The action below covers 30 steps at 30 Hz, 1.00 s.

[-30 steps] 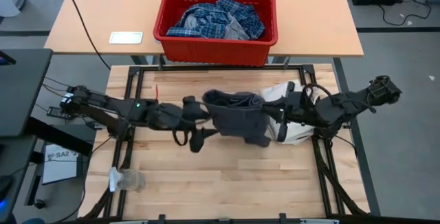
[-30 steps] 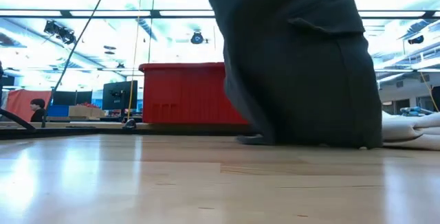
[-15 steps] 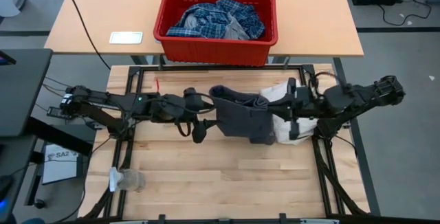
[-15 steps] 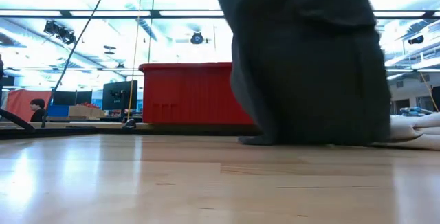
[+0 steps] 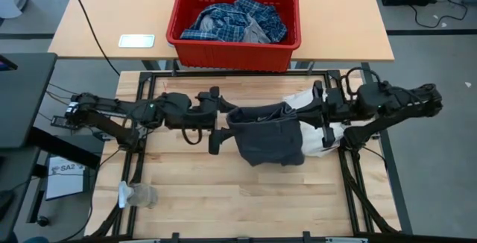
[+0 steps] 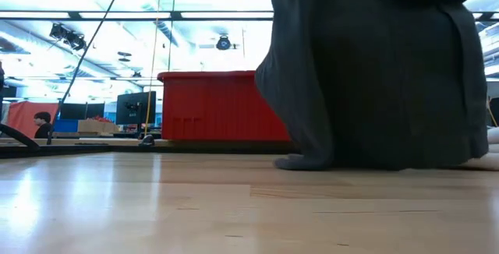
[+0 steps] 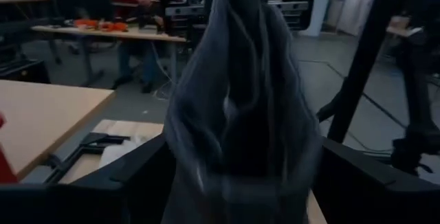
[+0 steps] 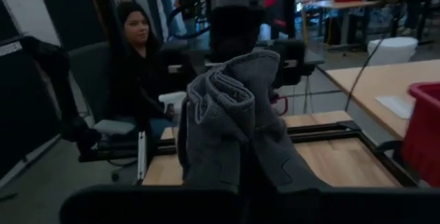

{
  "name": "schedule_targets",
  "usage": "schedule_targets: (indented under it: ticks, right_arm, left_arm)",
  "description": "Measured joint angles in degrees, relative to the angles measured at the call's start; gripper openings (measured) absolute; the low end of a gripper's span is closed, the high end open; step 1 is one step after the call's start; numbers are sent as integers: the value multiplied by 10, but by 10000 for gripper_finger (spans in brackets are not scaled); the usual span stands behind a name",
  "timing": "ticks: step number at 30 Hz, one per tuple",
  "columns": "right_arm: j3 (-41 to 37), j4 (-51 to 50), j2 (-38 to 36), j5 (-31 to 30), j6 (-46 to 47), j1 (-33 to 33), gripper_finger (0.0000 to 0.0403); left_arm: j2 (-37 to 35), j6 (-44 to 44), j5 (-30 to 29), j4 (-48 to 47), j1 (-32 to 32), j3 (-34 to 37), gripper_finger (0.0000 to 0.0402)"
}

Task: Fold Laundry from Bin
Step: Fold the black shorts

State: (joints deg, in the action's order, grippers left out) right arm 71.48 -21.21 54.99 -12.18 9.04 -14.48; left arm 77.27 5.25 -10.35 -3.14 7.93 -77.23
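Observation:
Dark grey shorts (image 5: 264,135) hang as a wide curtain between my two grippers over the table's middle. Their lower hem (image 6: 312,163) touches the wooden table (image 5: 223,198). My left gripper (image 5: 221,116) is at the shorts' left end, its jaws standing wide and filled with bunched cloth (image 7: 240,114). My right gripper (image 5: 307,112) is shut on the right end (image 8: 227,114). The red bin (image 5: 235,42) stands on the far table, with a blue-and-white plaid shirt (image 5: 235,16) and a light grey piece (image 5: 257,30) inside. My left gripper is closing on a thick bunch of the shorts' upper edge (image 7: 189,176) between its two fingers (image 7: 130,189), coming level from the table's left. The cloth runs on from there toward the other gripper. My right gripper pinches the bunched upper edge at the shorts' right end (image 8: 230,172), several layers, coming level from the table's right. The shorts hang below the stretched top edge, hem on the table.
A white fabric bag (image 5: 317,142) lies on the table under my right arm. A clear crumpled thing (image 5: 138,194) lies at the near left. A white card (image 5: 136,41) lies on the far table beside the bin. People sit in the room beyond the table.
My right gripper has drawn back toward the table's right edge, and my left gripper has risen a little and rolled. The shorts have shifted right and spread wider between them, while the hem has stayed on the table.

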Motion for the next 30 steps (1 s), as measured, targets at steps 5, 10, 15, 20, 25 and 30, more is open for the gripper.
schedule_targets:
  ticks: [5,10,15,20,25,30]
  right_arm:
    - [0,8,20,4,15,15,12]
    - [0,40,23,4,19,26,12]
    - [0,27,23,15,20,54,12]
    - [0,12,45,-18,-23,103,12]
    - [1,108,55,-64,-119,134,12]
    - [-1,99,68,-51,-187,127,10]
  left_arm:
    - [8,13,19,2,-11,1,267]
    - [6,12,22,-3,-7,1,197]
    - [6,10,21,-28,-22,0,139]
    - [-15,-45,20,-94,-84,0,38]
    - [-41,-74,51,-117,-138,-82,16]
    - [-40,-108,35,-269,-114,-149,11]
